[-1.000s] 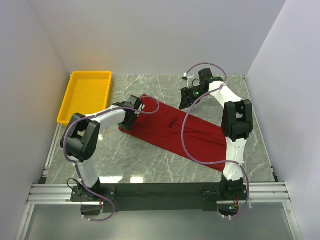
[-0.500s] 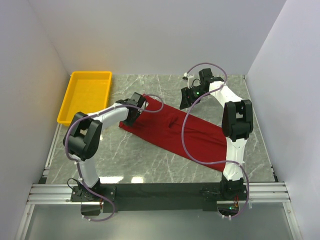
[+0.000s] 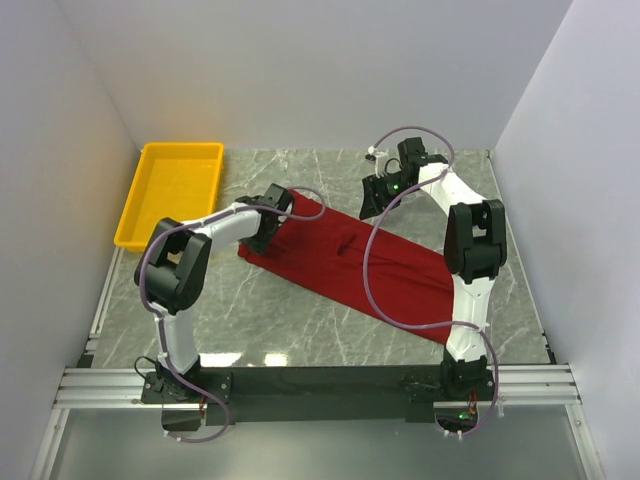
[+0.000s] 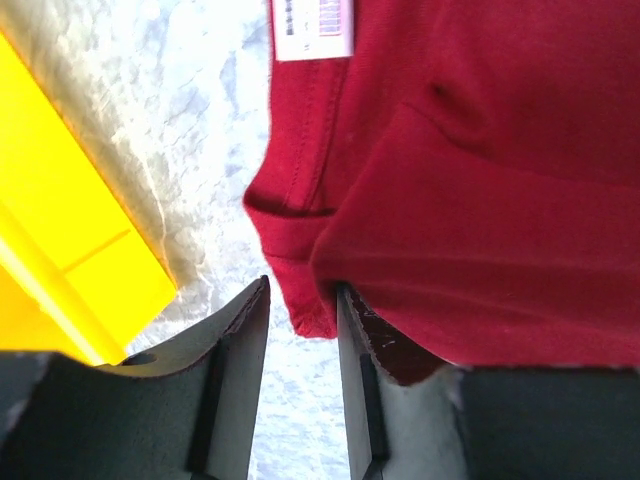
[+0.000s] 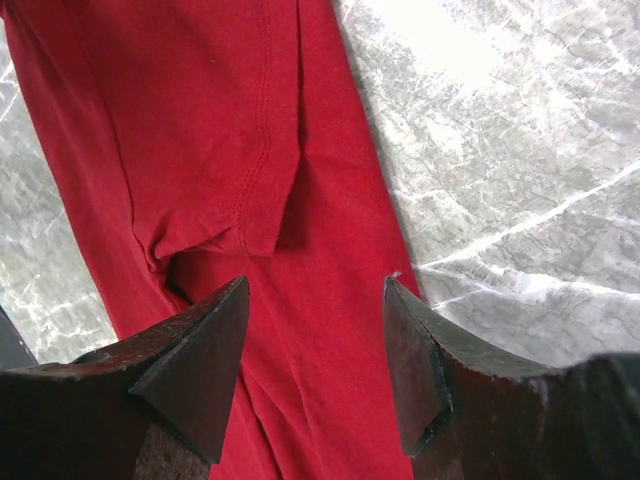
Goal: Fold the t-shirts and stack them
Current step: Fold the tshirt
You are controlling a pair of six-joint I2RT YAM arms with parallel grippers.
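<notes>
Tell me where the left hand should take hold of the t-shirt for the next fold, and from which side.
Take the t-shirt at its collar-end corner, beside the white neck label. Come in low from the yellow tray side: that corner juts out over bare marble with its layers stacked, and the left hand straddles it, open.

The t-shirt [image 4: 480,200] is soft red cloth, matt, with neat rows of stitches along its edge. Its little white label [image 4: 312,28] looks smooth and thin. The table [image 3: 300,320] looks like grey stone with white veins, smooth and a bit shiny. The yellow tray [image 3: 175,185] is smooth, glossy plastic. The fingers [image 5: 195,350] of my right gripper [image 5: 315,300] are dark, hard and dull. The rail [image 3: 110,385] by my bases is pale grey metal with a soft shine.
</notes>
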